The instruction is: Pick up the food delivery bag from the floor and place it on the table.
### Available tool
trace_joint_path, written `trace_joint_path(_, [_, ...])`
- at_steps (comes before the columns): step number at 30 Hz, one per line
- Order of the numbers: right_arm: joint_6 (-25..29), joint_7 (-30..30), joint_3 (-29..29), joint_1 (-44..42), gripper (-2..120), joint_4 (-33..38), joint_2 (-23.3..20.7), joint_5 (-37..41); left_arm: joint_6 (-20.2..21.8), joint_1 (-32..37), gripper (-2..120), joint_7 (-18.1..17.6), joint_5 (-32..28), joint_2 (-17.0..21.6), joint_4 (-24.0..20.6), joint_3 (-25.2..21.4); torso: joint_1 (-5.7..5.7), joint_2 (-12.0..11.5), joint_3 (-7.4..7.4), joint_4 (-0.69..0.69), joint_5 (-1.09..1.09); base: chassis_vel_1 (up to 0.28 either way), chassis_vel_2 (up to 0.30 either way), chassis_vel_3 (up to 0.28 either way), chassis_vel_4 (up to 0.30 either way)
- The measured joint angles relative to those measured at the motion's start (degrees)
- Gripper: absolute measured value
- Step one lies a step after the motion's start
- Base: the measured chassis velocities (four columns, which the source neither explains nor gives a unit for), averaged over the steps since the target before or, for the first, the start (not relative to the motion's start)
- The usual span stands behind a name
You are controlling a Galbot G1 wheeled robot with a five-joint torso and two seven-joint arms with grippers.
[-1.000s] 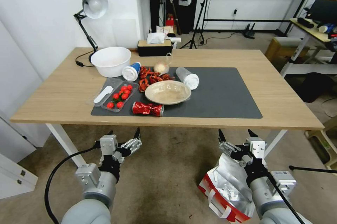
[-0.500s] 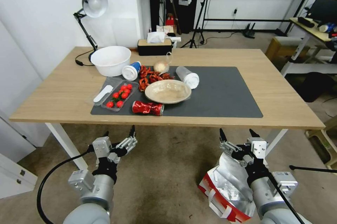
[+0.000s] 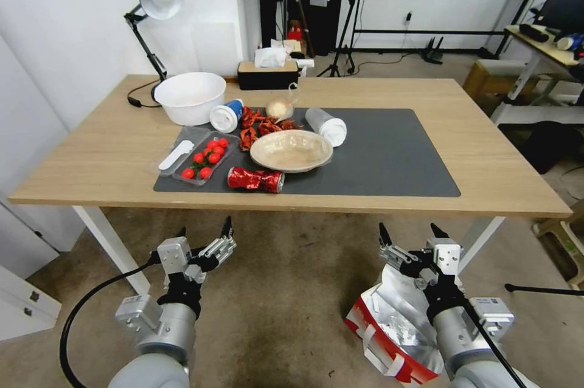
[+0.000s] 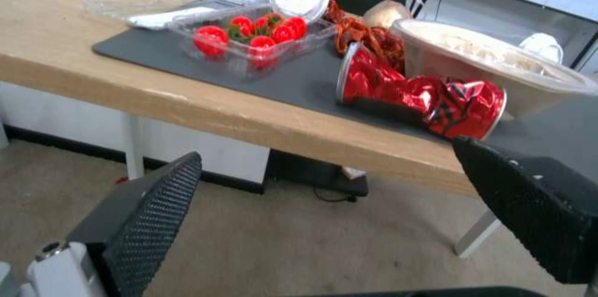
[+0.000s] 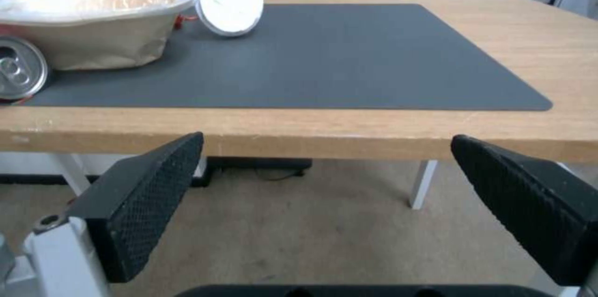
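At the head view's lower right, the boxy white-and-red foil-lined delivery bag (image 3: 389, 330) sits on the stained brownish floor (image 3: 292, 291), beneath the right gripper (image 3: 412, 233), jaws spread, empty. Lower left, the left gripper (image 3: 204, 232) hangs released. Beyond, the light-wood table (image 3: 91, 163) carries a crushed red can (image 3: 255, 180).

A crushed red can (image 3: 255, 180) lies just beside a tan bowl (image 3: 291, 150), near boxed strawberries (image 3: 204, 157).

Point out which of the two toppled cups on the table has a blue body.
The cup beside the white bowl, left of the crayfish shells. The other cup, right of them, is clear and grey-white.
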Motion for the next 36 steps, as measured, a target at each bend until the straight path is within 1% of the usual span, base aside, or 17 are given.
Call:
trace_joint_path(1, [0.0,0.0,0.0,0.0,100,0.0,0.0,0.0,0.0,0.0,100,0.0,0.0,0.0,0.0,0.0,0.0,0.0,0.0,0.0,0.0,0.0,0.0,0.0,0.0])
trace_joint_path(5, [0.4,-0.3,0.0,0.0,100,-0.1,-0.1,0.4,0.0,0.2,100,0.2,0.5,-0.1,-0.1,0.0,-0.73,-1.7,-0.96,0.0,0.0,0.0,0.0,0.0,0.0])
trace_joint_path(10, [0.4,-0.2,0.0,-0.1,100,-0.1,0.1,0.3,0.0,0.4,100,0.2,0.6,0.0,-0.3,0.0,-1.18,-2.7,-1.47,0.0,0.0,0.0,0.0,0.0,0.0])
trace_joint_path(21, [1.1,-0.4,0.1,-0.8,100,-0.1,0.5,0.0,0.0,0.5,100,0.3,0.6,0.1,-0.3,0.0,-2.56,-6.0,-3.46,0.0,0.0,0.0,0.0,0.0,0.0])
trace_joint_path(26, [1.3,-0.4,0.2,-1.0,100,-0.1,0.6,0.0,0.0,0.5,100,0.3,0.6,0.2,-0.3,0.0,-2.97,-7.0,-4.04,0.0,0.0,0.0,0.0,0.0,0.0])
trace_joint_path(29, [1.6,-0.5,0.3,-1.1,100,-0.1,0.6,0.0,0.0,0.5,100,0.4,0.6,0.2,-0.1,0.1,-3.46,-8.1,-4.65,0.0,0.0,0.0,0.0,0.0,0.0])
trace_joint_path(36, [1.8,-0.6,0.4,-1.1,100,-0.6,0.9,-0.2,-0.1,0.0,100,0.7,0.6,0.2,0.8,0.2,-4.16,-9.7,-5.57,0.0,0.0,0.0,0.0,0.0,0.0])
